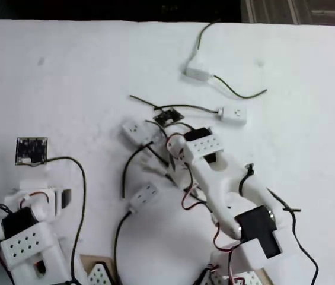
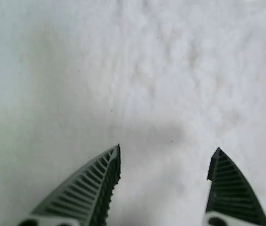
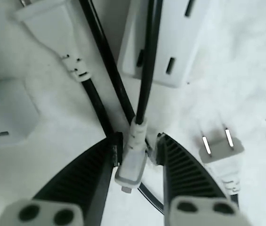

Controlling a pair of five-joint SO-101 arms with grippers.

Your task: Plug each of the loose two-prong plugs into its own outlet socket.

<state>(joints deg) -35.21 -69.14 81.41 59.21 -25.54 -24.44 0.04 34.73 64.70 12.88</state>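
Seating looks unstarted: your right hand [image 3: 139,140] pinches a plug [image 3: 132,165], a second plug [image 3: 220,147] lying loose just beside it. Your left hand [image 2: 167,148] gapes wide, empty.

One camera hangs high and looks down on the whole table [image 1: 66,77]. The left gripper [image 2: 168,155] has a camera very near bare table. The right gripper [image 3: 137,141] has one close over a plug [image 3: 130,167] and a socket [image 3: 170,42]. That middle spot shows from high too.

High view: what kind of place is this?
Likely a robotics lab bench: two small robot arms on a white table, with outlet sockets and corded plugs, one plug in the right gripper.
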